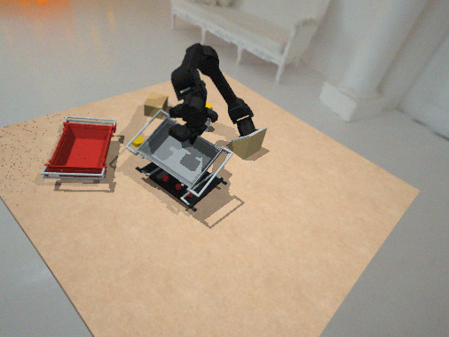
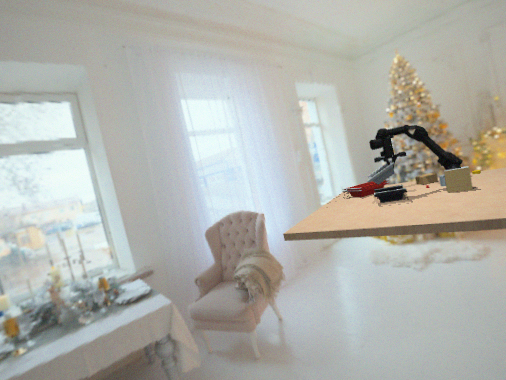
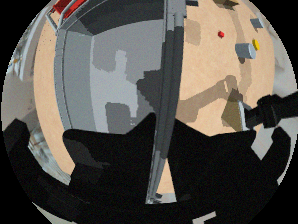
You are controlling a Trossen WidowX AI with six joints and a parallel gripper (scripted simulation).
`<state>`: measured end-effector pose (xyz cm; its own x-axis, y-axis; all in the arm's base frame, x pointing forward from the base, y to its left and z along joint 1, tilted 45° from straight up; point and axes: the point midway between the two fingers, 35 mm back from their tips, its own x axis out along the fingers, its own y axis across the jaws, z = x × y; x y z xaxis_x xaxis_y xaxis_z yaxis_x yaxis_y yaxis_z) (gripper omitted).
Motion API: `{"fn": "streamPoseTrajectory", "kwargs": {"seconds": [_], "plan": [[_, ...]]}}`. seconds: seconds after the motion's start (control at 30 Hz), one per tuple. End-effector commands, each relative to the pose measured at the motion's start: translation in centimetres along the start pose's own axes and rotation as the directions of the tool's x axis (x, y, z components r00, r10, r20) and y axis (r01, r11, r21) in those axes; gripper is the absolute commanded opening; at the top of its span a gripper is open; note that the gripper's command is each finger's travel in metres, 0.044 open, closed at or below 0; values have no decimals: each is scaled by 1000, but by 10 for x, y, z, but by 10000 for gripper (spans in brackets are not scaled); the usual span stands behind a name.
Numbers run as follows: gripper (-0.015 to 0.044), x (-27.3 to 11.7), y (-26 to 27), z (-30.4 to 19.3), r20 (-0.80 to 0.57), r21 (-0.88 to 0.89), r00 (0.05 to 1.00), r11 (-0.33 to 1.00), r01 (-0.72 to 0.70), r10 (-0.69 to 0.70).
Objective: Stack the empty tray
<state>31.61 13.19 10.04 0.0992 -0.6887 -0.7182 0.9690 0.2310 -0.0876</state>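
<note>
"Well, please tell me, what does the tool (image 1: pixel 191 133) (image 2: pixel 387 162) (image 3: pixel 157 117) do now?"

"It is almost closed, with a wall of the grey tray (image 1: pixel 170 161) (image 2: pixel 381 173) (image 3: pixel 75 90) between its fingers. This tray is empty and hangs tilted, with its pale bars sticking out at both ends."

"And where is the loaded tray?"

"The black tray (image 1: pixel 170 188) (image 2: pixel 392 194) stands on the counter (image 1: pixel 266 244) (image 2: pixel 400 220) (image 3: pixel 205 65). From the top, the grey one covers its far part. I see small red blocks (image 1: pixel 165 177) inside."

"Are both bars of the black tray swung in?"

"Pale bars show near its left and right ends, but the grey tray hides too much. I cannot tell exactly how they lie."

"What stands around them, please?"

"Seen from the top, a red tray (image 1: pixel 84 146) (image 2: pixel 365 189) (image 3: pixel 70 7) is at the left, apart from the black one. One tan box (image 1: pixel 155 105) (image 2: pixel 426 178) is at the far side. A yellow piece (image 1: pixel 138 141) lies left of the grey tray, on the counter."
</note>
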Motion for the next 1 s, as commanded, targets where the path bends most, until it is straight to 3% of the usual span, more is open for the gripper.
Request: {"fn": "streamPoseTrajectory", "kwargs": {"seconds": [0.0,0.97], "plan": [[0,-1,1,0,3,2,1000,1000,-14,14],[0,43,2,-1,3,3,1000,1000,-15,15]]}}
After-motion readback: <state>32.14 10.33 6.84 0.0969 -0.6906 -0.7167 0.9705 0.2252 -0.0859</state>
